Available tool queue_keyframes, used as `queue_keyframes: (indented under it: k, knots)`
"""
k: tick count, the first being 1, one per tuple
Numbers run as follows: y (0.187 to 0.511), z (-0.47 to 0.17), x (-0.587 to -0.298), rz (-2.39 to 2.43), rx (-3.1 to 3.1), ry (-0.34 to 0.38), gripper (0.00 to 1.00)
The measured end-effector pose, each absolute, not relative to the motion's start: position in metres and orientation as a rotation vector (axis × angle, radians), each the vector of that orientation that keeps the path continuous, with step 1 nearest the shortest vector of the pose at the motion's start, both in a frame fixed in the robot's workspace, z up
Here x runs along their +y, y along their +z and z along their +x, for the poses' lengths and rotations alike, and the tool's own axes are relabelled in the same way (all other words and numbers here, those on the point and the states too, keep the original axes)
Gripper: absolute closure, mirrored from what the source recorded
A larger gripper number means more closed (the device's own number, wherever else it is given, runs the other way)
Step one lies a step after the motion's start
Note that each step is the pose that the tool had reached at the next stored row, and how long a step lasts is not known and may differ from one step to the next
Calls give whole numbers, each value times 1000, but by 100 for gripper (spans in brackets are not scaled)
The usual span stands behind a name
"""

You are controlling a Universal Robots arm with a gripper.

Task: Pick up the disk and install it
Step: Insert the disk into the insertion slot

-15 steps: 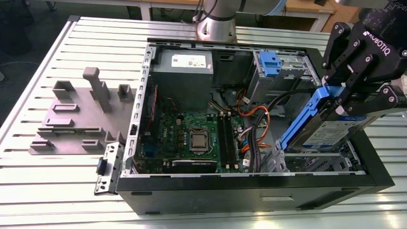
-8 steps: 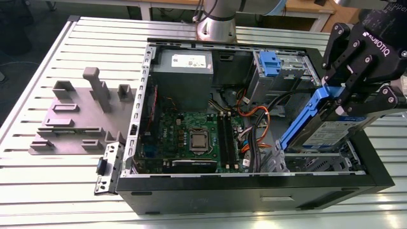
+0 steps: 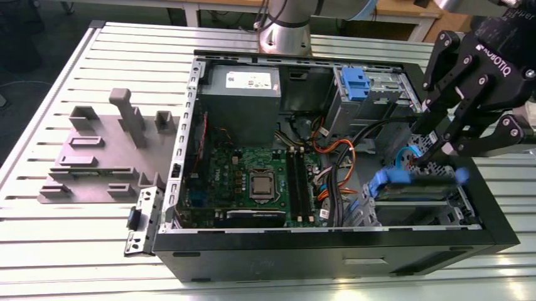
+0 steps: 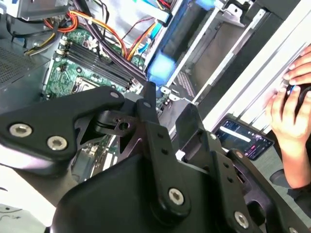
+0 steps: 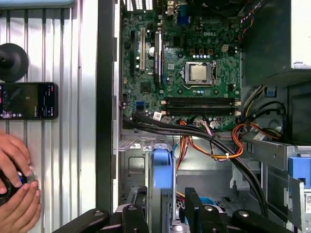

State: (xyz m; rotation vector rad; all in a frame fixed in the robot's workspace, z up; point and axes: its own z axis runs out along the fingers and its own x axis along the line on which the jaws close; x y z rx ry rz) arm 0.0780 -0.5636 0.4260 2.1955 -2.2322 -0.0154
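The disk [image 3: 412,179], a flat drive in a bright blue carrier, is moving down loose into the drive bay [image 3: 418,212] at the near corner of the open computer case [image 3: 335,237], on the exterior view's right. My black gripper [image 3: 425,160] is above it and has let go of the disk. In the first wrist view the disk [image 5: 163,167] stands edge-on between the two fingers [image 5: 137,213], above the bay's metal floor. The second wrist view shows the disk's blue end [image 4: 160,68] just beyond the fingers [image 4: 148,99].
Inside the case lie the green motherboard [image 3: 251,175], a grey power supply box [image 3: 243,94], a blue ribbed latch [image 3: 353,84] and orange and black cables [image 3: 331,157] next to the bay. A grey fixture [image 3: 100,157] sits on the slatted table. A phone [image 5: 29,101] and a person's hands [image 5: 17,194] are beside the case.
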Motion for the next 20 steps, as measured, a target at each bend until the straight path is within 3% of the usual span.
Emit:
queue_keyframes:
  k: [7, 15, 20]
  knots:
    - [413, 78, -564, 2196, -2232, -15, 56]
    - [399, 78, -564, 2196, -2232, -15, 88]
    - [390, 78, -564, 2196, -2232, -15, 89]
